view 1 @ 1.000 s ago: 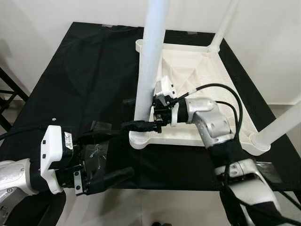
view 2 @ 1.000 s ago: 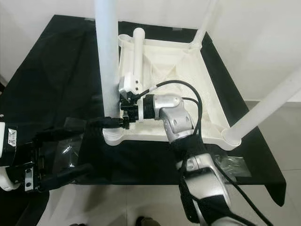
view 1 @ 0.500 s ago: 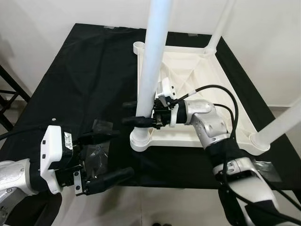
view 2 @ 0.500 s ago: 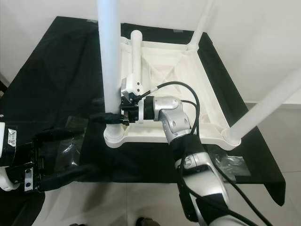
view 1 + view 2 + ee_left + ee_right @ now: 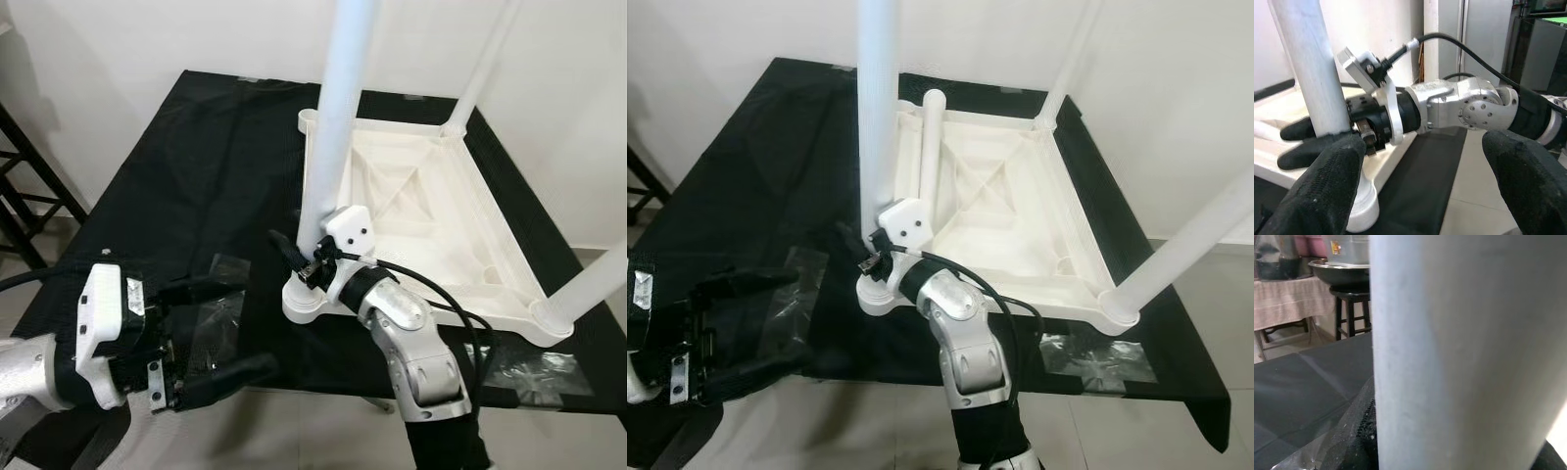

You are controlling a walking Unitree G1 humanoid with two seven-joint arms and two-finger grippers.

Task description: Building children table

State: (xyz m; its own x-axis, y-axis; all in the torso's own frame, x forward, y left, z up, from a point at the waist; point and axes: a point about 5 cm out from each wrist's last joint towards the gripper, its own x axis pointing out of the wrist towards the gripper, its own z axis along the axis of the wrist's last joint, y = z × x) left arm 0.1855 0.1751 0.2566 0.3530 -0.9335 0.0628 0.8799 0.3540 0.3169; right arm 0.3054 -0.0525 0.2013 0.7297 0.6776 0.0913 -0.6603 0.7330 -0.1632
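Right hand [image 5: 294,257] clamps the leg [image 5: 338,127] at seven o'clock of the upturned table [image 5: 431,211]; twisting off-axis risks cross-threading; left hand [image 5: 211,333] wide.

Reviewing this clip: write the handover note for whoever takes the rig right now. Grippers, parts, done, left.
Right gripper: fingers closed around the near-left table leg, just above its socket.
Left gripper: open, holding nothing, hovering over the black cloth beside clear plastic wrapping.
Tabletop: white, upside down on the cloth.
Done: three legs stand upright in corner sockets, the held one, the far-right leg and the near-right leg.
Left: the far-left socket looks unfilled; a fourth leg shows near that corner. I cannot tell how firmly the held leg is seated.
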